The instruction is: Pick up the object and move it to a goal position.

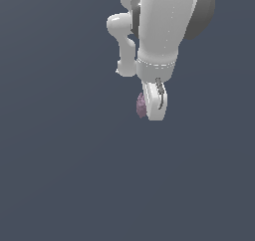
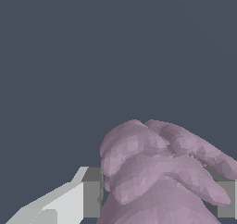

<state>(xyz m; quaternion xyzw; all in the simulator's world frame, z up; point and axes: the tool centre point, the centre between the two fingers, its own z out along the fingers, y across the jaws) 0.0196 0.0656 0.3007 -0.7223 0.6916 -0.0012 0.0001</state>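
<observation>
Between the two grey finger pads (image 2: 92, 193) in the wrist view sat the mauve-pink object (image 2: 157, 177), its ribbed lobes filling the gap, so the gripper (image 2: 159, 197) was clamped on it. Farther off, the exterior view showed the white arm (image 1: 159, 26) hanging down, the object (image 1: 141, 104) pressed against the gripper (image 1: 152, 105) over a plain dark blue-grey background (image 1: 60, 175).

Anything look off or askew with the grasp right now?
Nothing stands out. The pink clump sits between the fingers of the gripper, intact. In the exterior view most of it is hidden behind the gripper, with only one edge showing.
</observation>
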